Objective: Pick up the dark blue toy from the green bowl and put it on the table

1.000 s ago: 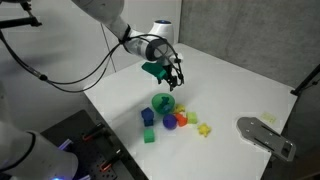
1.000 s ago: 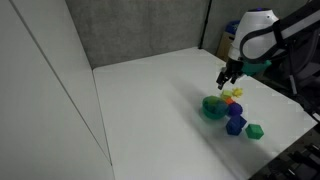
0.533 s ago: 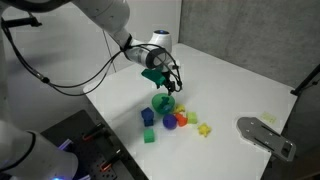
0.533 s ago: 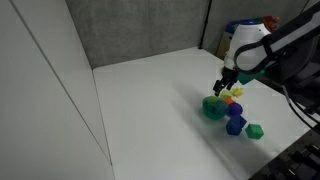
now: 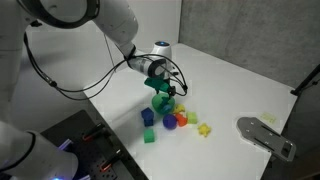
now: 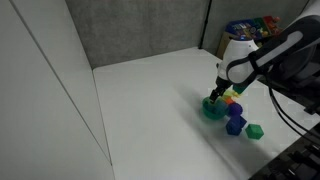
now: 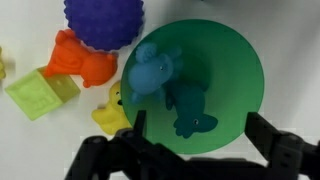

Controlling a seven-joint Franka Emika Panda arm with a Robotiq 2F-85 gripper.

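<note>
The green bowl point(image 7: 225, 80) fills the wrist view and holds the dark blue toy point(image 7: 190, 110), a dark teal animal-shaped piece, beside a lighter blue toy point(image 7: 150, 70). My gripper point(image 7: 200, 130) is open just above the bowl, with its two black fingers on either side of the dark blue toy and apart from it. In both exterior views the gripper point(image 5: 165, 92) point(image 6: 219, 96) hangs right over the bowl point(image 5: 163, 104) point(image 6: 212, 109) on the white table point(image 5: 230, 85).
Beside the bowl lie a purple knobbly ball point(image 7: 105, 20), an orange toy point(image 7: 80, 62), a yellow-green cube point(image 7: 40, 95) and a yellow toy point(image 7: 112, 118). A blue cube point(image 5: 148, 117) and a green cube point(image 5: 150, 136) lie nearer the table's front. A grey device point(image 5: 265, 135) lies to one side.
The gripper has come almost straight down over the green bowl, from higher up to just above its contents. The toys have not moved.
</note>
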